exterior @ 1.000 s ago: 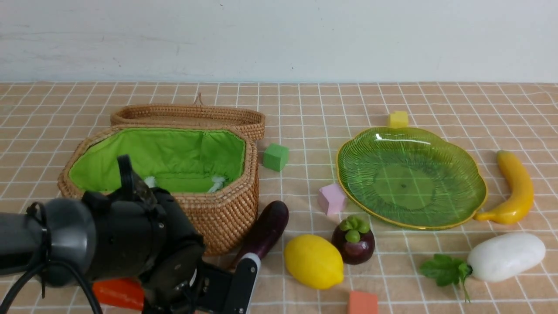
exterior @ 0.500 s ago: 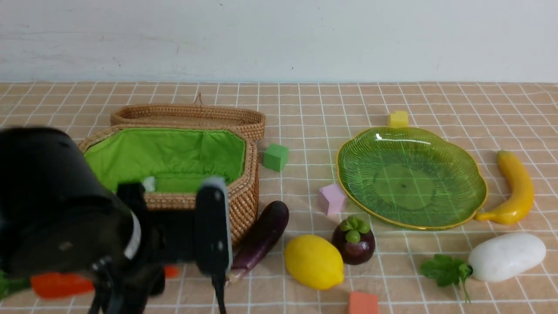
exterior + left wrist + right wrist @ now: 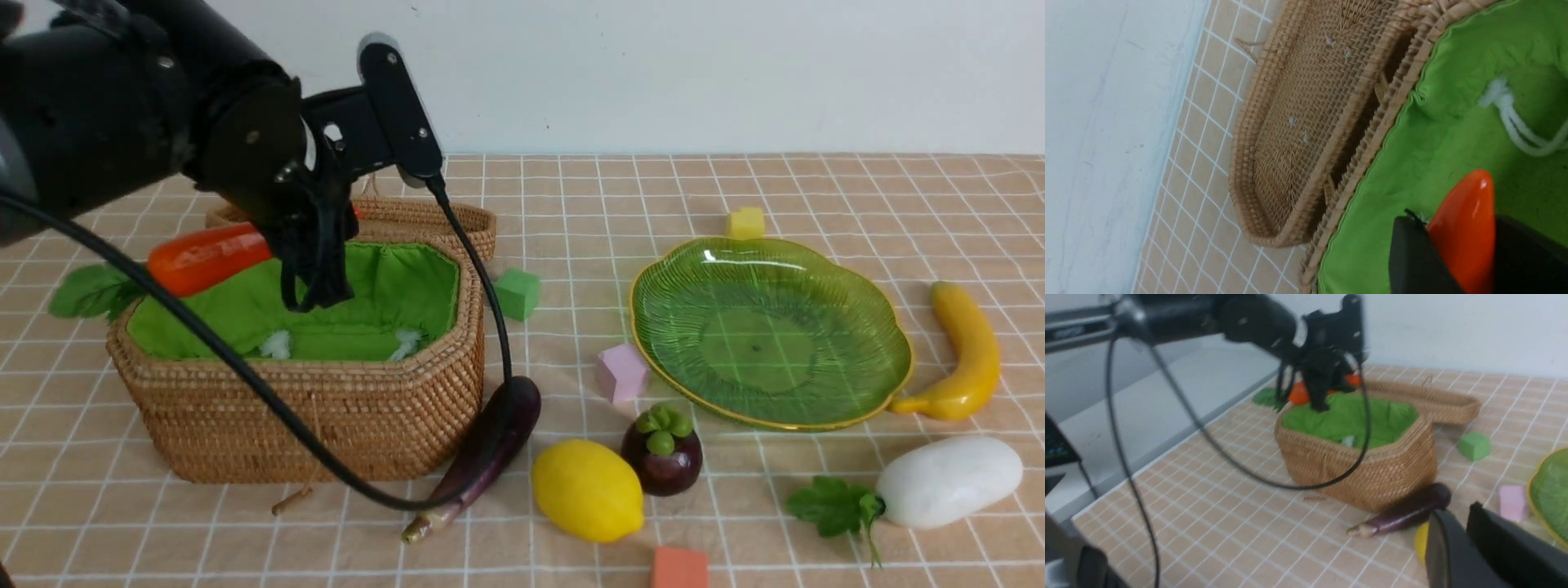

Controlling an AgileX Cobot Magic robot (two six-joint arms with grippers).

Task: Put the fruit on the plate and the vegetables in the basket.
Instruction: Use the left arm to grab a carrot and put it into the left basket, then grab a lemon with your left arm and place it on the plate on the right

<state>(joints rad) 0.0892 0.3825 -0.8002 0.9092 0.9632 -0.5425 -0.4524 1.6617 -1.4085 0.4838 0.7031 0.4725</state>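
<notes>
The left claw [image 3: 314, 273] is closed partway across the carrot [image 3: 204, 260], pinching it near its pointed end. The basket [image 3: 326, 408] sits directly beneath the claw, its green lining open below the fingers. The carrot lies level, its long axis crosswise to the fingers and roughly along the basket's length. Its leaves trail out to the claw's left, past the basket's rim (they overhang the counter [image 3: 571, 204]), and the tip pokes just beyond the fingers toward the lid [image 3: 424, 216]. I judge the leafy end must clear that rim before release. The right claw [image 3: 1457, 522] sits high and well apart, and I cannot tell whether it is open.
</notes>
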